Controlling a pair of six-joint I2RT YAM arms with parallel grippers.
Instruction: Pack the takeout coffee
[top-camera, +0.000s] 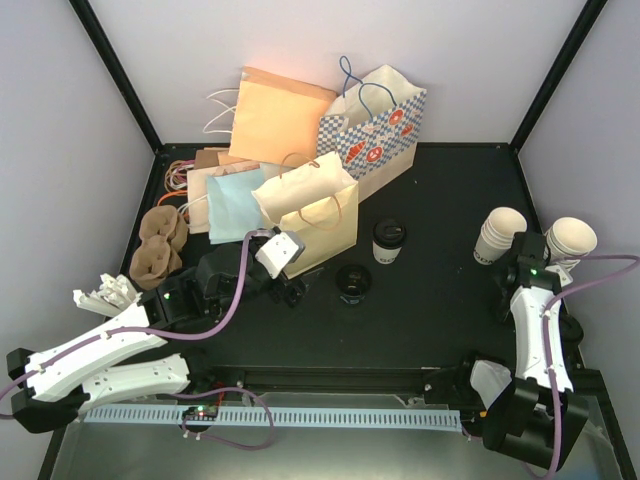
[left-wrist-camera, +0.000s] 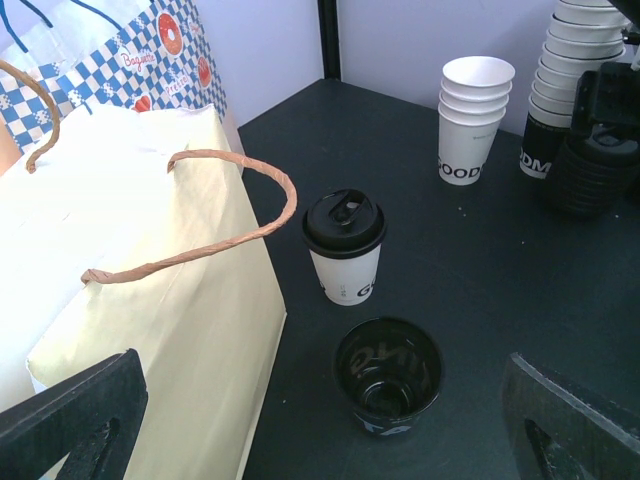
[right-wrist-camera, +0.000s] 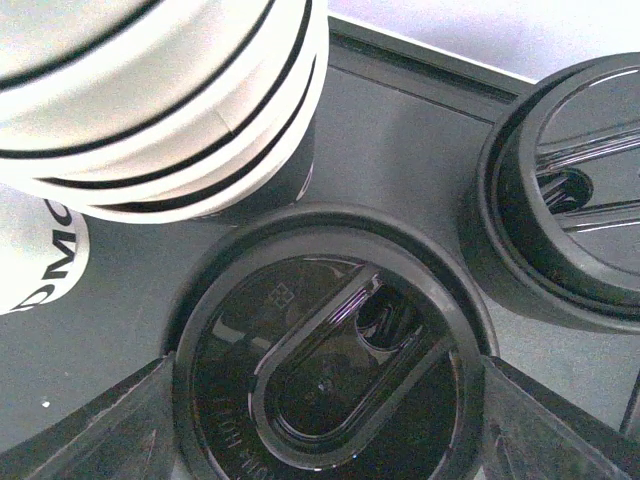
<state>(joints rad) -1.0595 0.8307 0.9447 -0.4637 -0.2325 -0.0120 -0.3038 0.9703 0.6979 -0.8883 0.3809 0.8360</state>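
Currently, approach step: takeout coffee (left-wrist-camera: 343, 250) stands mid-counter beside the cream paper bag (left-wrist-camera: 150, 310). My left gripper (left-wrist-camera: 322, 400) gapes wide, empty. My right gripper (right-wrist-camera: 325, 420) straddles a black lid (right-wrist-camera: 330, 340) near the right edge; whether it is clamped, I cannot tell. Next: close the right gripper on the black lid.

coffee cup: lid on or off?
On. A black lid caps the cup, which stands upright beside the bag.

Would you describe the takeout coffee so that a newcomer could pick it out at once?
Find the pale yellow bag with brown handles near the centre. In the top view the coffee stands just right of it. It alone is a white cup wearing a black lid: the stacked cups farther right are lidless, and the black cup beside it is open.
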